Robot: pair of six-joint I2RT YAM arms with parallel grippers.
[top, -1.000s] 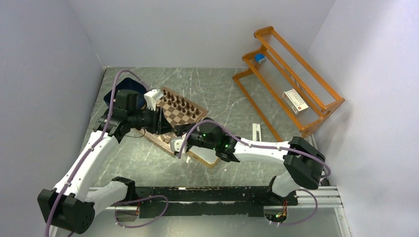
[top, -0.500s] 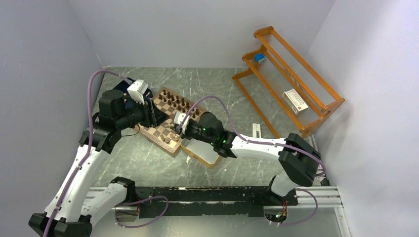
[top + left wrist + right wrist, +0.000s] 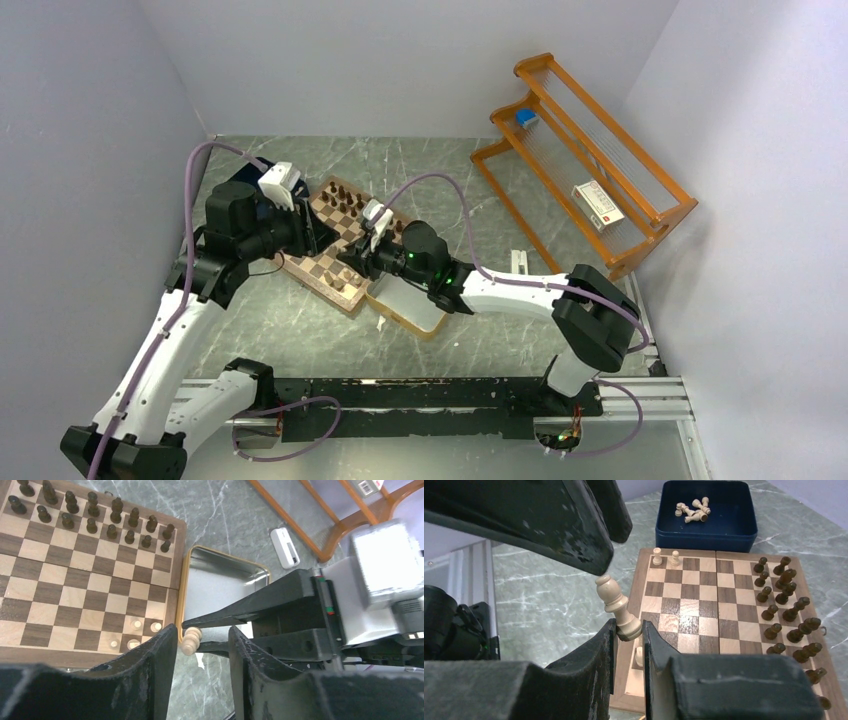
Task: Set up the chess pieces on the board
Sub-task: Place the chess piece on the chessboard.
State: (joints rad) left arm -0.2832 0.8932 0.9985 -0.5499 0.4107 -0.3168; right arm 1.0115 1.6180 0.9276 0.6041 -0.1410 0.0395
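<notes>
Pale bishop (image 3: pixel 618 609) hangs tilted by the board's (image 3: pixel 684 592) rim, pinched at its base in my right gripper (image 3: pixel 629 630). My left gripper (image 3: pixel 202 630) stands spread beside its head, gripping nothing. That low, crooked hold could let it pivot or drop onto the 4 pale pieces (image 3: pixel 136 625) nearby.

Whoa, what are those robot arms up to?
They're setting up a chess game. The right pincer is pinching a pale piece near the board's edge, and the left pincer is open right beside it. The dark pieces stand in two rows along one side of the board. Only a few pale ones are on it; more lie in the blue tray.
</notes>
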